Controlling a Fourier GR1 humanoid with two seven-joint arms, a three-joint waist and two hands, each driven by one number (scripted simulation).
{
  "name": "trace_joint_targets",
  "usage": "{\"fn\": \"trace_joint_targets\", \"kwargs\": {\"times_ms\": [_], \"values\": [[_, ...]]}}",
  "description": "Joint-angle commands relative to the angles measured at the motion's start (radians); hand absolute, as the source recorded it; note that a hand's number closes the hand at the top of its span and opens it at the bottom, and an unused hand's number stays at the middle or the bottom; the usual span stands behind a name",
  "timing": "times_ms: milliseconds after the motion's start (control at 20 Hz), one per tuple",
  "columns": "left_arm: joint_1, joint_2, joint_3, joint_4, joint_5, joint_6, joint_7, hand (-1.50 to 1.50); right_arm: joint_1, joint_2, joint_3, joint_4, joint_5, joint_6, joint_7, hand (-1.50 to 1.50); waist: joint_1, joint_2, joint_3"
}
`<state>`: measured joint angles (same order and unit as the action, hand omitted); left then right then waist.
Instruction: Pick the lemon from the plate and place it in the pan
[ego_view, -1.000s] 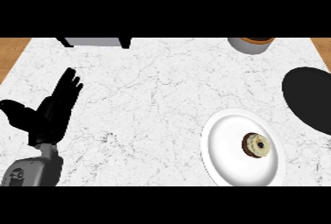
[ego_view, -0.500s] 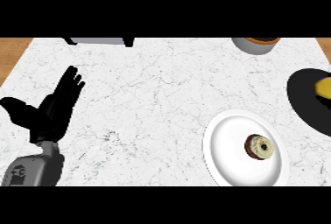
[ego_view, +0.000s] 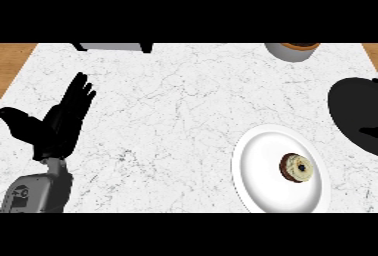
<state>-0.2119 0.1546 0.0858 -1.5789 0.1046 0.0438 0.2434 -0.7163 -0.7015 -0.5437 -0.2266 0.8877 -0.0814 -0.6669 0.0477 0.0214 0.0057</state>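
Lemon not visible, so its look and place cannot be told. White plate (ego_view: 258, 172) carries a brown ring-shaped pastry (ego_view: 297, 167) with pale icing, right of the plate's centre. Black pan (ego_view: 351, 110) up-right of the plate, cut off by the right edge. A faint outline in the pan's lower part is black on black and hard to make out. Right hand: cannot tell. Left hand (ego_view: 55, 125) rests far left of the plate, fingers straight and spread, holding nothing. Grey cup (ego_view: 293, 51) well above the plate, cropped at the top.
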Motion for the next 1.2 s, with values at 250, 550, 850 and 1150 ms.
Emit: {"fn": "trace_joint_targets", "kwargs": {"times_ms": [250,550,850,1150], "values": [[-0.034,0.014,0.021,0.018,0.01,0.001,0.022,0.0,-0.024,-0.123,-0.205,0.083,-0.219,0.258,-0.104,-1.5,-0.019,-0.001,0.001],[0.026,0.019,0.019,-0.023,0.008,-0.011,0.002,0.0,0.069,-0.271,-0.295,0.135,-0.317,0.531,-0.156,-1.5,-0.02,-0.002,0.004],[0.02,0.009,0.016,-0.038,0.007,0.008,0.034,0.0,0.161,-0.331,-0.324,0.148,-0.362,0.755,-0.224,-1.5,-0.04,-0.009,0.007],[0.011,-0.002,0.02,-0.015,-0.001,0.023,0.015,0.0,0.218,-0.321,-0.32,0.101,-0.378,0.775,-0.263,-1.5,-0.043,-0.007,0.007]]}}
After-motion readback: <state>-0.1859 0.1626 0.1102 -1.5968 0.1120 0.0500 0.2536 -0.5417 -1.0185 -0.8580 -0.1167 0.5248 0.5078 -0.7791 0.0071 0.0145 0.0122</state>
